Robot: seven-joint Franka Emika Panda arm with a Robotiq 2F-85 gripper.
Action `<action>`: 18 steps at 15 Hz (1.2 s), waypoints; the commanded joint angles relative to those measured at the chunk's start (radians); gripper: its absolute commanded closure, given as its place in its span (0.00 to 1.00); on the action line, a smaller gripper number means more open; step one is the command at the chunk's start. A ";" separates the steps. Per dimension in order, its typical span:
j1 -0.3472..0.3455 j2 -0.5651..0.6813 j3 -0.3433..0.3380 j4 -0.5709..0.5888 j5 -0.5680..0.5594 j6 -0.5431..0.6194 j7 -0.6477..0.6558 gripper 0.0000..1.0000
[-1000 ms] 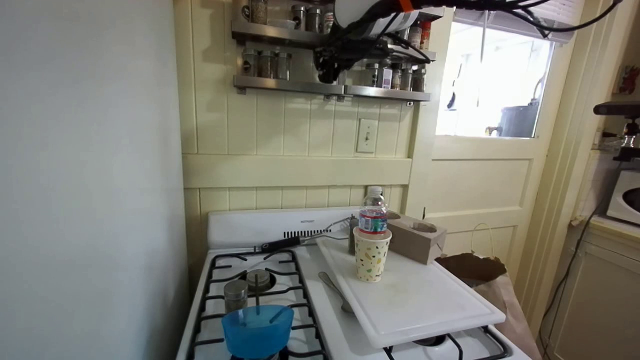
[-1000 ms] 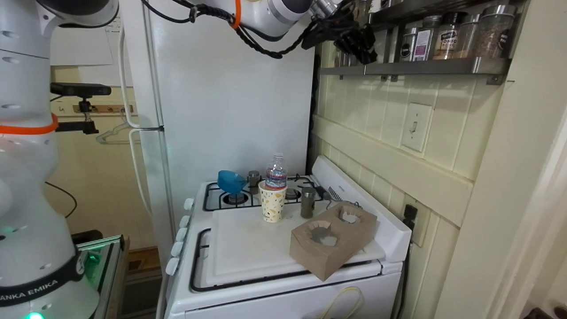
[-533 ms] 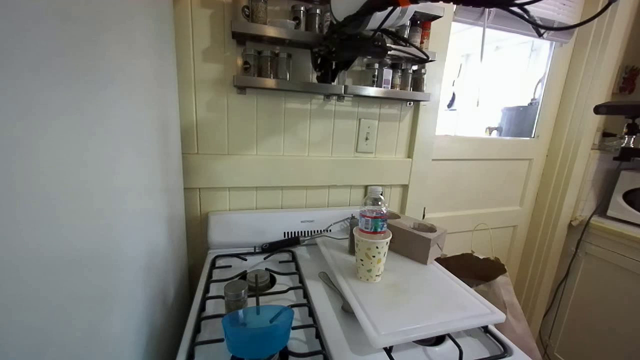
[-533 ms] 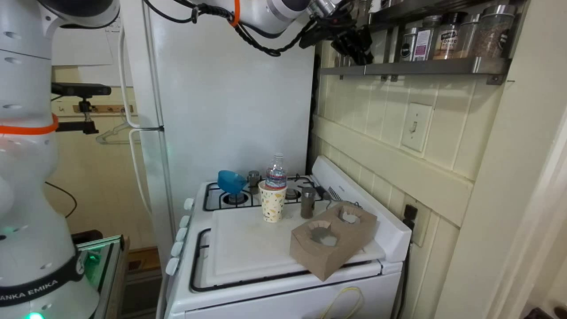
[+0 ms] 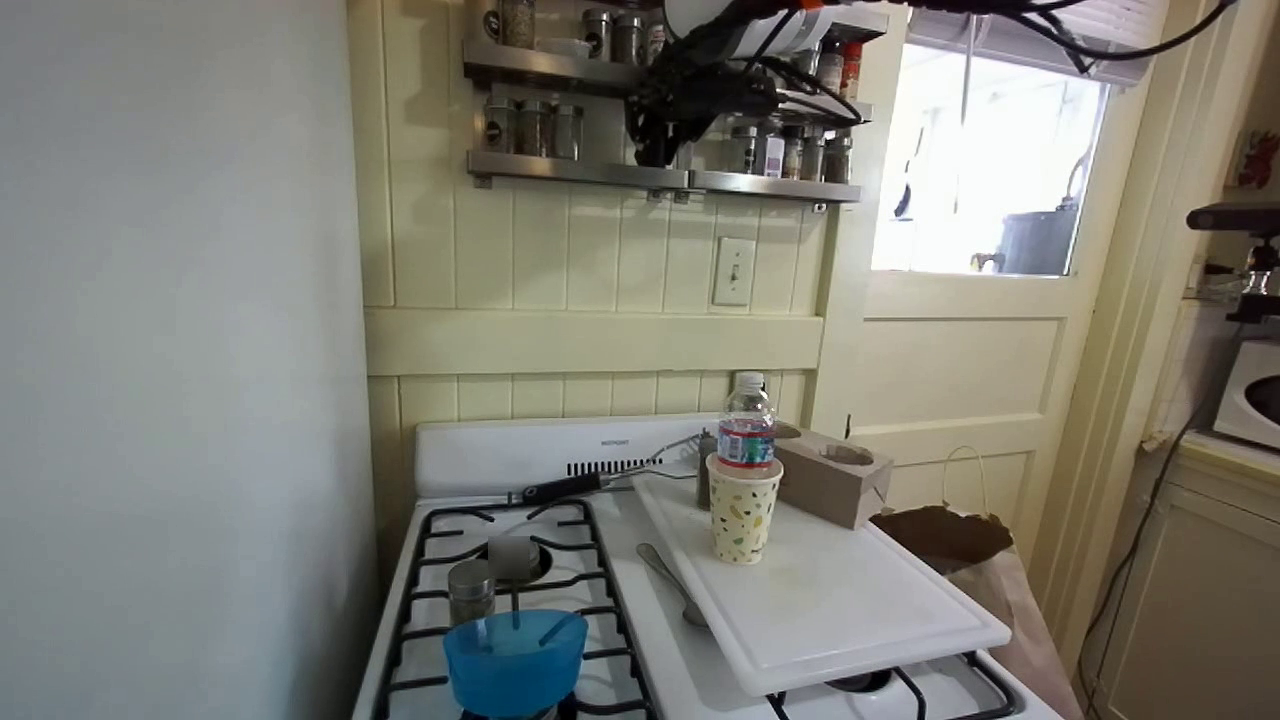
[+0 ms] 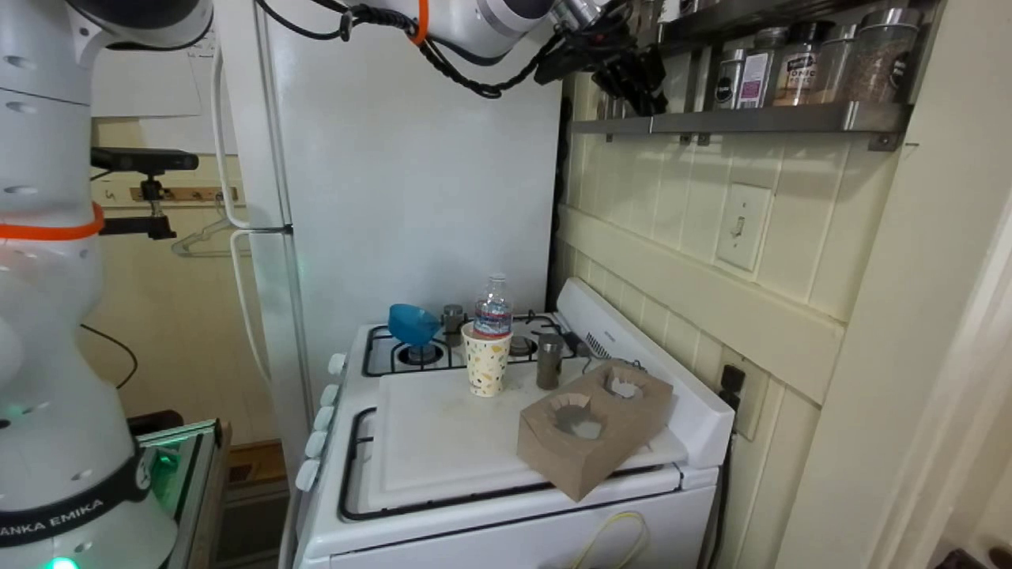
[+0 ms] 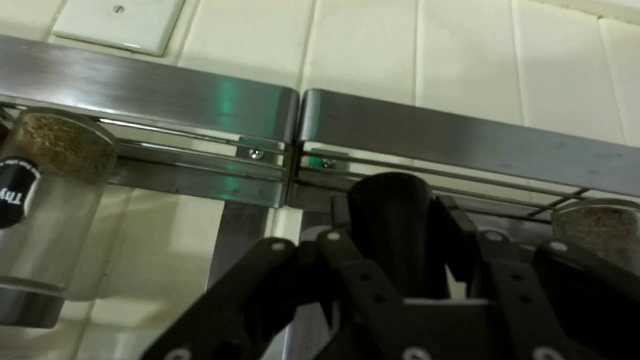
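With a clock laid over each picture, in an exterior view we find the gripper [image 5: 657, 155] at twelve, a black shape before the wall shelves [image 5: 575, 172]; what it holds we cannot make out there, and the top edge cuts off the arm [image 5: 698, 16]. At five a bottle [image 5: 747, 410] stands in a cup [image 5: 743, 520], which hides its lower end. At seven a blue bowl [image 5: 515, 668] covers part of the stove [image 5: 625, 530].

In an exterior view we see the gripper at one, its parts blended into one dark mass. At eight the robot's base [image 6: 79, 458] runs off the left edge.

In the wrist view we see the fingers [image 7: 341, 215] partway apart, pressed to both sides of a dark jar [image 7: 392, 245] at four. Its near end is lost behind the gripper; whether it touches the wall shelves we cannot tell. At nine a glass jar [image 7: 75, 215] is cropped, only "Thy" readable on its upside-down label [image 7: 20, 185]; at three the gripper half covers a second jar [image 7: 600, 230].
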State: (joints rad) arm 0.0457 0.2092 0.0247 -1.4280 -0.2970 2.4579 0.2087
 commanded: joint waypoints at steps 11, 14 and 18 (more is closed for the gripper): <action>-0.009 -0.054 0.010 -0.070 0.077 -0.023 -0.009 0.80; -0.013 -0.058 0.004 -0.067 0.076 -0.026 -0.010 0.80; -0.002 -0.058 -0.014 -0.061 0.084 -0.034 -0.017 0.80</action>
State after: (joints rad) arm 0.0324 0.1761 0.0237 -1.4677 -0.2249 2.4576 0.1918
